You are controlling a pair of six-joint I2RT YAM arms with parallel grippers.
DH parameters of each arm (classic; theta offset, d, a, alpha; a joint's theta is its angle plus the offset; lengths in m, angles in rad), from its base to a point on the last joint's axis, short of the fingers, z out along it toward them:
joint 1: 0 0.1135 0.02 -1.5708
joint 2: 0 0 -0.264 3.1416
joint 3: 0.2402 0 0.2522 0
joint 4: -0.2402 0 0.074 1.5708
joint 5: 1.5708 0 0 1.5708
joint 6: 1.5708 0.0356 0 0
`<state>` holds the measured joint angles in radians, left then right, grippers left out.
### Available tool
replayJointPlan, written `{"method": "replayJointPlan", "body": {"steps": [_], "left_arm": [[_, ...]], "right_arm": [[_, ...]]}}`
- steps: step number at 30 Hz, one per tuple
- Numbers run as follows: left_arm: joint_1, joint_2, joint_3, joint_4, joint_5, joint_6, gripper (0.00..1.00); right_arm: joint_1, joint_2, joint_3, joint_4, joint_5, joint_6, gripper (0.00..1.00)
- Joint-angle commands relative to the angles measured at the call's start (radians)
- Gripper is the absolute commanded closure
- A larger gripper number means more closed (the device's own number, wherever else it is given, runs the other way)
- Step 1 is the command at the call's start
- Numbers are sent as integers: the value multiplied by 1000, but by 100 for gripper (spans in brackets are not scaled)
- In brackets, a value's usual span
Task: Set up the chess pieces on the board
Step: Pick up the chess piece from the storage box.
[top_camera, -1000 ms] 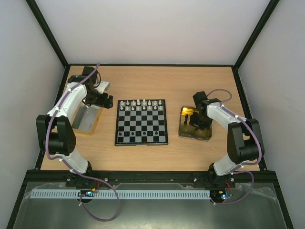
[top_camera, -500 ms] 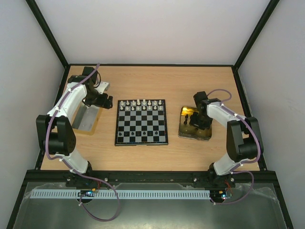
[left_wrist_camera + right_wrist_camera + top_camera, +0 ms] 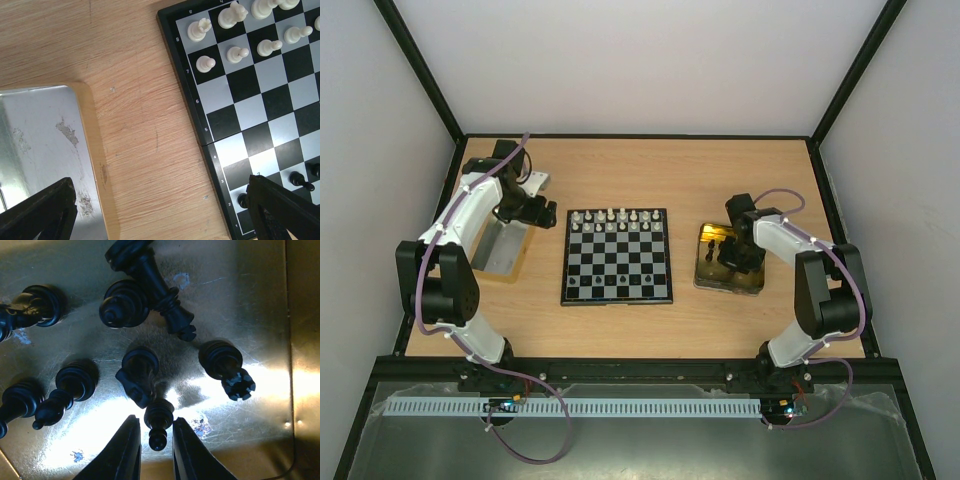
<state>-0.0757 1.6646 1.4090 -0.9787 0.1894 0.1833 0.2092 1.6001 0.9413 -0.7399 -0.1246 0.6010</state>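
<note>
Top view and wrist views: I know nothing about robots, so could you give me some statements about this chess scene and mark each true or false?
1. White pieces fill the far two rows of the board. True.
2. The gold tray is bare. False: black pieces are on it, several lying on their sides.
3. The right gripper has its jaws on either side of a black pawn on the gold tray. True.
4. The left gripper holds a white piece. False: its jaws stand wide open with nothing between them, above the table between the silver tray and the board.
5. No black piece is on the board. False: black pawns stand near its near-left corner.
</note>
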Motion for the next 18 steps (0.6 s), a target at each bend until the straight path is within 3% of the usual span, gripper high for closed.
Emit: {"method": "replayJointPlan", "body": {"steps": [1,18], "left_arm": [[-4,-16,20,-23,-6,3,8],[-4,-38,0,-17,4,3,7]], "right_arm": [[-4,7,-16,9,14,-12,83],[-5,-62,15,-69,21,-11,90]]}}
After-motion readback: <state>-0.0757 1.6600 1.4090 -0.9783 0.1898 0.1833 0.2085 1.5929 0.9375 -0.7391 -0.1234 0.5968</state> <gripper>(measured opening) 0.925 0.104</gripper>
